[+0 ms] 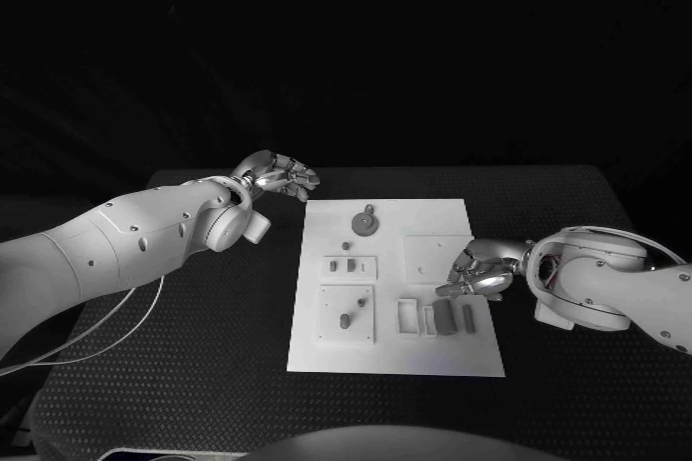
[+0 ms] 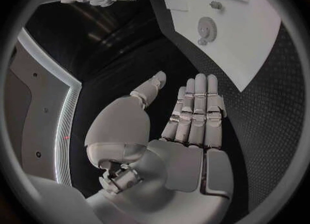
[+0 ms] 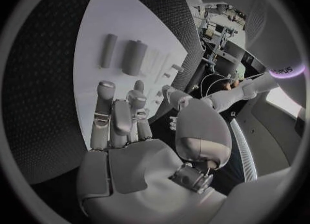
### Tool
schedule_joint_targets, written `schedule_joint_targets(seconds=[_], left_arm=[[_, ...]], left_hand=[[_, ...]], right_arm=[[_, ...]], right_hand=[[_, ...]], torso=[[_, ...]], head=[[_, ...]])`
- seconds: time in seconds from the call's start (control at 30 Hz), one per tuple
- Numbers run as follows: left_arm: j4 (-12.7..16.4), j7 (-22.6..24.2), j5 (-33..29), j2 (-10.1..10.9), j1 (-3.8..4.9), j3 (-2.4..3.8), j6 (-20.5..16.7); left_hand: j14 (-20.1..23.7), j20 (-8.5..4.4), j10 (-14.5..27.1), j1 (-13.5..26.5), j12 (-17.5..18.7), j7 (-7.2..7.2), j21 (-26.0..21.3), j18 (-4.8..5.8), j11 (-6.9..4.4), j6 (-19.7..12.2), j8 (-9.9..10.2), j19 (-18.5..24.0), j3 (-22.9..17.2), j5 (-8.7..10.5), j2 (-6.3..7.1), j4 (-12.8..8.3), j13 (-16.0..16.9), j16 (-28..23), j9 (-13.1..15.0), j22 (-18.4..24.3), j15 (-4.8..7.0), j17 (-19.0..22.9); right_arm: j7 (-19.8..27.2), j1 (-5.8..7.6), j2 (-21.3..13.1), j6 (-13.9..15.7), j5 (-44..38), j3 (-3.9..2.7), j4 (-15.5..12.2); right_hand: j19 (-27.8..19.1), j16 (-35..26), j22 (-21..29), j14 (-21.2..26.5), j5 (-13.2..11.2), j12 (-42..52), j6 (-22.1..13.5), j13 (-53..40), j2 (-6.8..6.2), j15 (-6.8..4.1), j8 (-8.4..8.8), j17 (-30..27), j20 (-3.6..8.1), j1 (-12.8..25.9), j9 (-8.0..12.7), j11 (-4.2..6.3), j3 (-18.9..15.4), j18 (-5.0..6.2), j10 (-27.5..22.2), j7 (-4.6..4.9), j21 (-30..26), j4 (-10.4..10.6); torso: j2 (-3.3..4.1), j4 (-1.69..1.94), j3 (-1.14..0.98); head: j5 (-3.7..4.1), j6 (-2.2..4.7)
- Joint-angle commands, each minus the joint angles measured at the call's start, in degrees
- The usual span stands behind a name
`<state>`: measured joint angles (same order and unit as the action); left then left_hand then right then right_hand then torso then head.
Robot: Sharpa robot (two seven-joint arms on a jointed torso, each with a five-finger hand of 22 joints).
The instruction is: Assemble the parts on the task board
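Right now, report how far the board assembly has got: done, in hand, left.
Done: a gear sits at the far end of the task board; whether it is seated I cannot tell.
In hand: nothing. The right hand hovers over the board's right edge, above two loose grey parts. The left hand is off the board, flat and holding nothing.
Left: those parts, lying loose.
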<state>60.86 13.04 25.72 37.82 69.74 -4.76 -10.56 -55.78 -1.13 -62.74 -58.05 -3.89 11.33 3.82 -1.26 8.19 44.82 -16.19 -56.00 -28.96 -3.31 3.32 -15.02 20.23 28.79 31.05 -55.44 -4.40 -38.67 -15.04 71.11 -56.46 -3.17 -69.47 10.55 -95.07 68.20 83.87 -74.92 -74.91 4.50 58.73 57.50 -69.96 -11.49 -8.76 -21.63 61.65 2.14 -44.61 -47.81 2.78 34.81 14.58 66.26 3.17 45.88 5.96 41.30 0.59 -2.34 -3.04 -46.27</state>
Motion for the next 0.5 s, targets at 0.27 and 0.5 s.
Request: schedule_joint_targets(seconds=[0.27,0.5], left_arm=[[0.28,0.57,-0.44,-0.16,-0.11,0.04,0.55],[0.6,0.48,-0.44,0.06,-0.12,0.04,0.79]], left_hand=[[-0.37,0.08,-0.16,0.4,-0.24,0.3,0.19,-0.35,-0.17,0.28,-0.16,-0.08,0.29,0.02,-0.21,0.03,0.06,-0.48,0.03,0.12,-0.22,-0.18],[-0.38,0.08,-0.14,0.47,-0.22,0.3,0.19,-0.35,-0.16,0.25,-0.15,-0.07,0.32,0.01,-0.22,0.06,0.06,-0.53,0.02,0.13,-0.23,-0.23]], right_arm=[[-7.62,-0.09,-0.56,-2.64,1.71,1.61,-0.94],[-8.4,-0.29,0.0,-2.9,-0.58,2.01,0.27]], right_hand=[[0.28,1.12,-1.33,-2.07,-0.11,0.41,2.33,0.61,2.63,-0.39,1.87,3.23,0.91,4.11,1.15,0.39,-1.05,0.42,1.42,-0.02,1.02,2.3],[0.2,1.18,-1.2,-2.33,0.12,0.43,2.7,0.77,0.06,-0.34,3.11,3.94,1.17,5.18,1.7,0.3,-0.45,0.42,1.47,0.01,1.27,2.84]], torso=[[0.05,0.16,0.11],[0.09,0.21,0.15]], head=[[0.93,-0.22],[1.28,-0.35]])
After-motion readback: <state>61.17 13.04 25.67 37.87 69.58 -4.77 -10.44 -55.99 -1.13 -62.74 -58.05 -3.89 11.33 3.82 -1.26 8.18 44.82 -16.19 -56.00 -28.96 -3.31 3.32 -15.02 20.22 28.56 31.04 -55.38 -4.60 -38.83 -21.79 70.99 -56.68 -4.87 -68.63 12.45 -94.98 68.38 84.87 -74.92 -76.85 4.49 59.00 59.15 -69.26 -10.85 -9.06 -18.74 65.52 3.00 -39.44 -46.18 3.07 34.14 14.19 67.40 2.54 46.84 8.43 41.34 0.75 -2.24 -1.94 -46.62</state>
